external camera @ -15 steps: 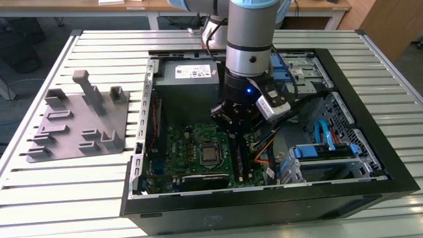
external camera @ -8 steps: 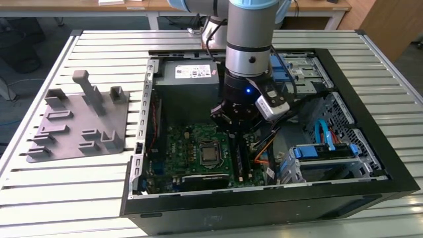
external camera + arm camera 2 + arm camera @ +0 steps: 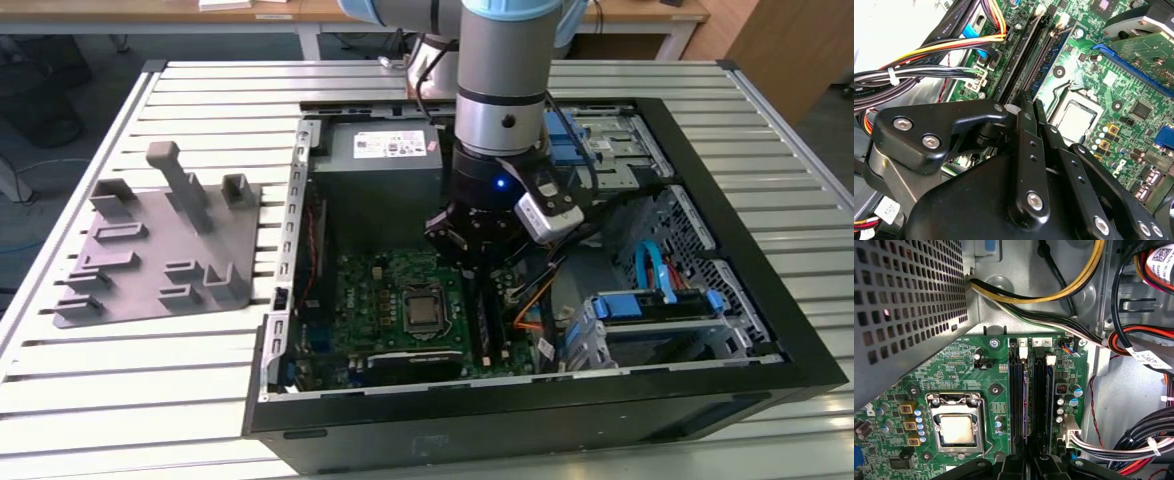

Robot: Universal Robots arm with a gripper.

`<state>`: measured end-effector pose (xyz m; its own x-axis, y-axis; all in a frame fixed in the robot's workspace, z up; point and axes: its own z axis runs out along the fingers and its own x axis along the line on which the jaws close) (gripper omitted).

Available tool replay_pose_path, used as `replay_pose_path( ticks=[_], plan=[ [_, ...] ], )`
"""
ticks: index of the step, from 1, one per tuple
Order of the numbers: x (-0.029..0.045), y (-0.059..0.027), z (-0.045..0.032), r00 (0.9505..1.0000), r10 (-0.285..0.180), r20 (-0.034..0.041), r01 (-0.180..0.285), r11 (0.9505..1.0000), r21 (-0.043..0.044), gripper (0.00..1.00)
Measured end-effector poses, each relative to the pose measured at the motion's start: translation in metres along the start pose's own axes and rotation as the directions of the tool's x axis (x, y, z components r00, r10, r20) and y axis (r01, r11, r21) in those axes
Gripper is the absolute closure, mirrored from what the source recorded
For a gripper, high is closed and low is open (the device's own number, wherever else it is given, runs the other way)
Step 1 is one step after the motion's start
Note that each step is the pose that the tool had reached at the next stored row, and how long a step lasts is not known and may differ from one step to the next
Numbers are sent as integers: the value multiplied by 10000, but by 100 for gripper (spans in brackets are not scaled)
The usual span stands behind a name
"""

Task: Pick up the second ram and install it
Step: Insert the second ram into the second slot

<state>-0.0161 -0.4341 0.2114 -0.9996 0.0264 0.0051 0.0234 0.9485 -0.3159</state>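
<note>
Inside the open computer case (image 3: 694, 300) on the table (image 3: 80, 360), the tool (image 3: 1030, 107) stands narrow, fingers together over the motherboard (image 3: 954, 370) slots, where the second ram (image 3: 1048, 390) sits upright.

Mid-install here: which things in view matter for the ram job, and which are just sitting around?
Job: gripper, shut, above the memory slots; blue-green ram seated in a slot; motherboard.
Lying about: grey holder plate on the table, processor socket, yellow cable, power supply.
</note>
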Motion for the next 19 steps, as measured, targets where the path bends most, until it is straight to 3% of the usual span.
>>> replay_pose_path(
  ticks=[19],
  plan=[
    [19, -3, 8, 10000, -88, 30, 88, 10000, 12, 86]
  ],
)
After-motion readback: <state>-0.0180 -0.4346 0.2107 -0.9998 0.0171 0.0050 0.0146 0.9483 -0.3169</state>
